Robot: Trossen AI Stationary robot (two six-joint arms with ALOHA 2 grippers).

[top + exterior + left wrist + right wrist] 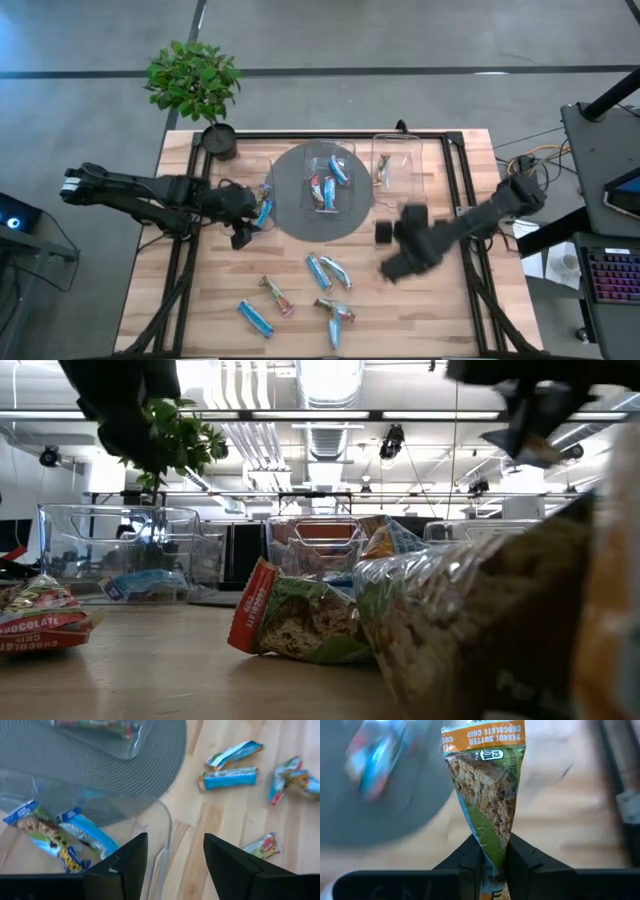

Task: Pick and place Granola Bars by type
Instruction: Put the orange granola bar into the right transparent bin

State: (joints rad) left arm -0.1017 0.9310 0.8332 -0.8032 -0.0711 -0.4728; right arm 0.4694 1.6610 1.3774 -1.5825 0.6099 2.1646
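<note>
My right gripper (pixel 492 857) is shut on a granola bar (pixel 487 795) in a green, blue and orange wrapper; in the high view it hovers over the table's right middle (pixel 388 262). My left gripper (pixel 172 860) is open above the near rim of the left clear container (pixel 255 205), which holds two blue-wrapped bars (pixel 82 832). Several loose bars lie flat on the wood near the front edge, among them a blue pair (pixel 327 271), a red-ended one (pixel 276 295) and another blue one (pixel 254 318). More bars lie in the centre container (pixel 328 185). My right gripper pinches the bar between its two fingers (pixel 467 855) by one narrow end of the wrapper (pixel 492 842). The bar sticks out lengthwise beyond the fingertips, its orange-banded end (pixel 485 732) farthest from them. It is lifted clear of the table.
A round grey mat (pixel 290 215) lies under the centre container. A third clear container (pixel 397 165) stands toward the far right with a bar in it. A potted plant (pixel 195 85) stands at the far left corner. Black frame rails (pixel 455 200) run along the table's sides.
</note>
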